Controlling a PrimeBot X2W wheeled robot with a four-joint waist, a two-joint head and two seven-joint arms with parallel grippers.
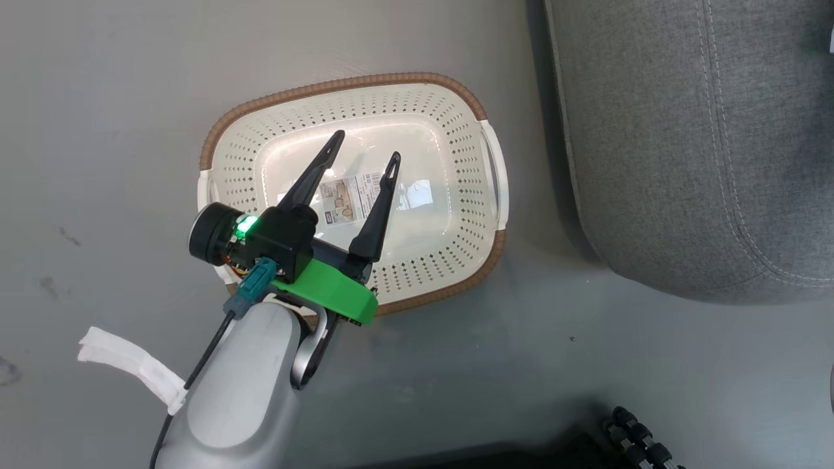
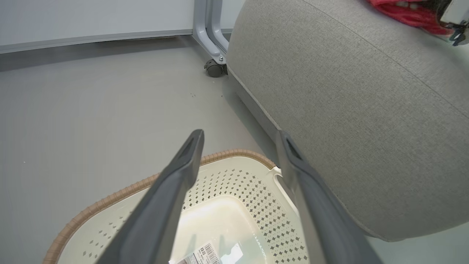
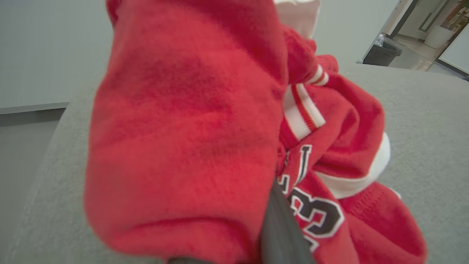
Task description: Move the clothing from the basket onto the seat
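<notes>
Left fingers (image 1: 313,176) apart over basket (image 1: 456,130), label (image 1: 345,198) inside, right fingers (image 3: 282,227) clamped on clothing (image 3: 183,128) over seat (image 3: 421,128)

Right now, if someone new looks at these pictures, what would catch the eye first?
First the red clothing, bunched close before the right wrist camera, over the grey seat. Next, in the head view, the white basket on the floor left of the seat, bare inside but for a label, with the open left gripper hovering over it.
</notes>
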